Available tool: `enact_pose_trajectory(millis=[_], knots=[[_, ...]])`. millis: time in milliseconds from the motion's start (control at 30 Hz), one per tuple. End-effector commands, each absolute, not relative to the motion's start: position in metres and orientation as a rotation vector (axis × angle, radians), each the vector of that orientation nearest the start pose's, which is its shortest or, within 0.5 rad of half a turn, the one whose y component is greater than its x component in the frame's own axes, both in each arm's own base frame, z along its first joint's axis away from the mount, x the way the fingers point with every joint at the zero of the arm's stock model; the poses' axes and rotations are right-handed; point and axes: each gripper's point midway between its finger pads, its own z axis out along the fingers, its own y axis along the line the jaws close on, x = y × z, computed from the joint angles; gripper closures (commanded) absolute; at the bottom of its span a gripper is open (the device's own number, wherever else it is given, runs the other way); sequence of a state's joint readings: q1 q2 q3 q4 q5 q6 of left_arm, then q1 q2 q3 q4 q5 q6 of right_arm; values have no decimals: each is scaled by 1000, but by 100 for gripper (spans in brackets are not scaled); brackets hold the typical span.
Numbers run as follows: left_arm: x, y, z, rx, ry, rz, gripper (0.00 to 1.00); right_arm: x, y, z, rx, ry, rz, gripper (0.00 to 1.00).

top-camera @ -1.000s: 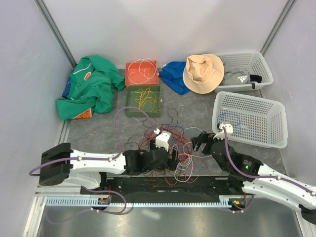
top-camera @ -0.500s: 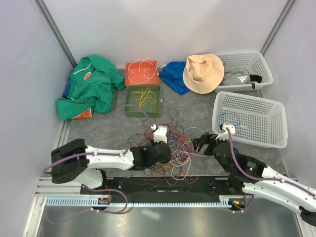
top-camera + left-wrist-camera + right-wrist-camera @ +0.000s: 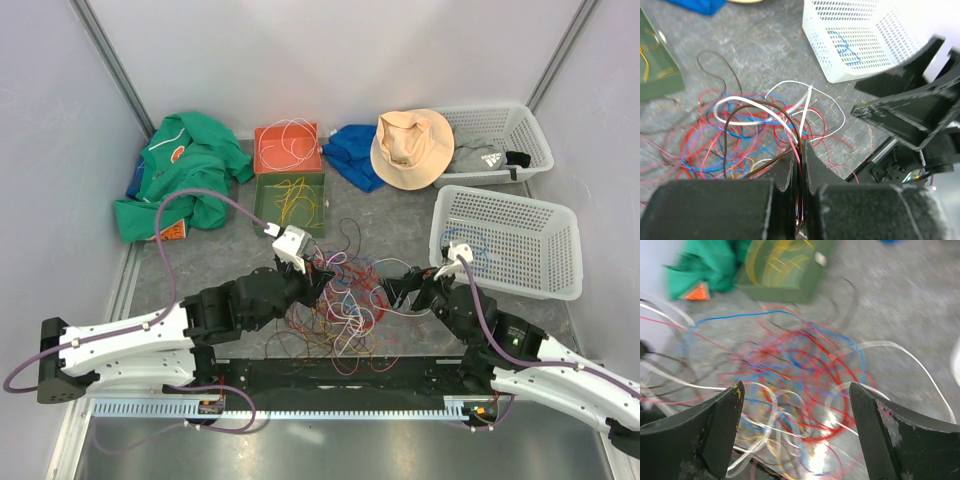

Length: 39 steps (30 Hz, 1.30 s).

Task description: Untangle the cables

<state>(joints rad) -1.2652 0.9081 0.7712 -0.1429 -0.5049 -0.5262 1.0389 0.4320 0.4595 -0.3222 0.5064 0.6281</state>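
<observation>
The cables (image 3: 348,300) lie as a loose tangle of red, blue, white, brown and yellow strands on the grey table between the two arms. My left gripper (image 3: 318,274) is at the tangle's back-left edge. In the left wrist view its jaws (image 3: 801,148) are shut on brown and pink strands of the cables (image 3: 745,131), which loop up out of the pile. My right gripper (image 3: 396,291) stands at the tangle's right side. Its jaws (image 3: 795,390) are wide open above the cables (image 3: 805,365), with nothing between them.
A green box (image 3: 290,205) with yellow wires and an orange box (image 3: 287,148) with a white wire stand behind the tangle. A white basket (image 3: 505,240) holding a blue wire is at right. Behind it are a second basket (image 3: 500,135), a hat (image 3: 412,147) and a blue cloth (image 3: 350,150); green clothing (image 3: 180,180) is at far left.
The left gripper rose and moved toward the tangle's back, closing on strands, as its arm swung out. The right gripper edged left toward the tangle.
</observation>
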Motion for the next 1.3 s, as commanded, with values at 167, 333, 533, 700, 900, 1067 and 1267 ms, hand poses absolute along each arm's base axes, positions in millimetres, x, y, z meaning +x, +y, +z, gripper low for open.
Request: enact_pose_trajectory(millis=[167,333,533,700,900,1067,1267], knots=[[157,-294,275,534,1800,-727,98,177,237,310,-214,1565,975,12],[157,-297,271,545,1811,-726,98,182,266,302,-301,1598,978,15],[157,-299,272,551,1811,-730,98,186,277,295,-327,1614,974,22],[156,-300,272,555,1815,-740,98,192,279,290,-327,1618,942,27],[153,-303,269,556,1827,-760,98,202,285,296,-310,1589,916,85],[159,-287,264,498,1859,-691,93,208,273,327,-270,1557,867,100],[170,-256,257,342,1906,-589,0,221,230,371,-169,1548,681,100]])
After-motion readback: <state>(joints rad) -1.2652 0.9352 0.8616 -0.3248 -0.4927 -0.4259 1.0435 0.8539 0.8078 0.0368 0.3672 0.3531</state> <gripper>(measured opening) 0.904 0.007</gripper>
